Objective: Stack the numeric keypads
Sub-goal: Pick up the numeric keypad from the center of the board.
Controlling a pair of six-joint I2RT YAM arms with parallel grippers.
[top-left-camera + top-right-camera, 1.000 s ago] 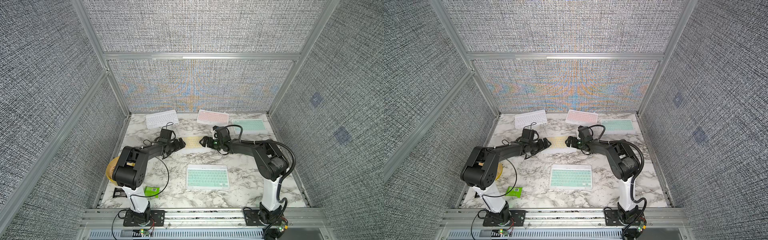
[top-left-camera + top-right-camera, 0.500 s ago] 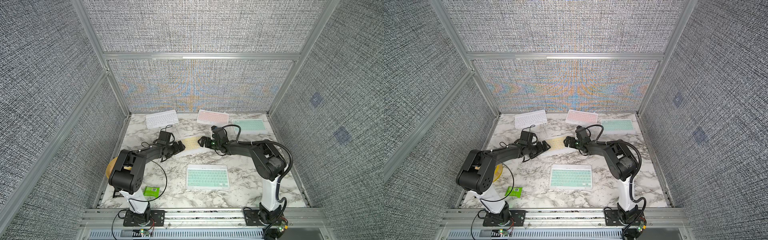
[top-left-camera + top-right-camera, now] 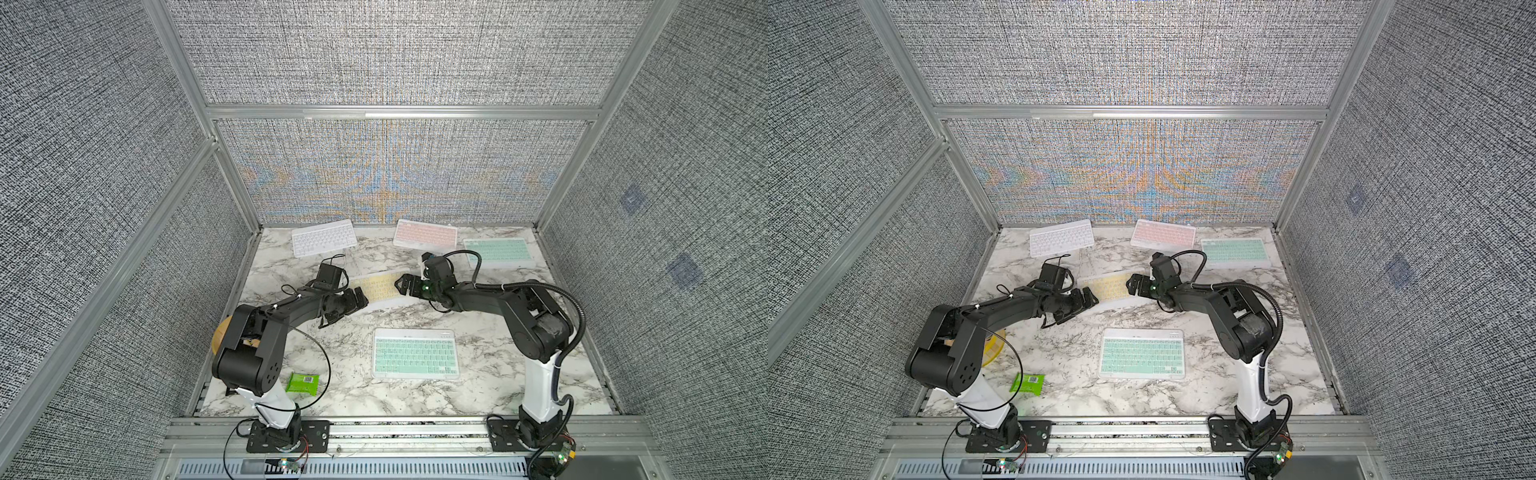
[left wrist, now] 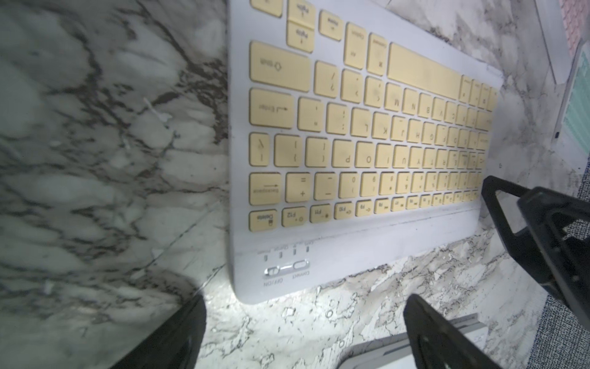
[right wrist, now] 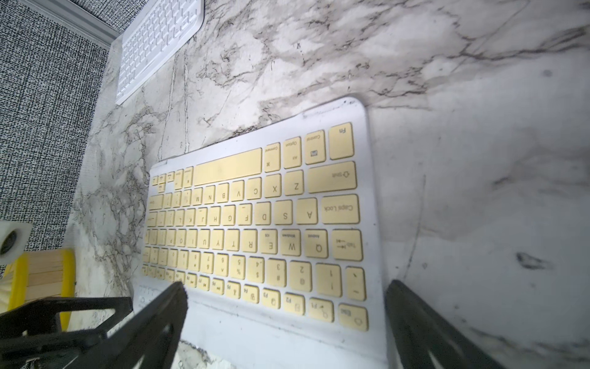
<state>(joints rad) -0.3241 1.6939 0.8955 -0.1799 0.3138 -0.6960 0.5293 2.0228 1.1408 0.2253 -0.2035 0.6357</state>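
Between my two grippers, at mid-table, lies the pale yellow keypad [image 3: 376, 286] [image 3: 1106, 286], flat on the marble. My left gripper [image 3: 357, 298] [image 4: 303, 306] is open just off its left end, over bare marble beside a corner. Open too, my right gripper [image 3: 405, 284] [image 5: 287, 295] stands at the right end, its fingers astride that end's corner without closing on it. The other keypads lie apart: white [image 3: 324, 237] at the back left, pink [image 3: 424, 233] at the back middle, mint [image 3: 498, 251] at the back right, and a second mint one [image 3: 415, 353] at the front.
A small green packet [image 3: 304, 382] lies at the front left. A round yellow basket [image 3: 222, 338] sits at the left edge, mostly hidden behind my left arm. Woven grey walls with metal framing close in the table on three sides.
My left gripper has edged toward the front, and my left arm's elbow has swung toward the front. The yellow keypad has turned, its left end now nearer the front; the other keypads have not moved.
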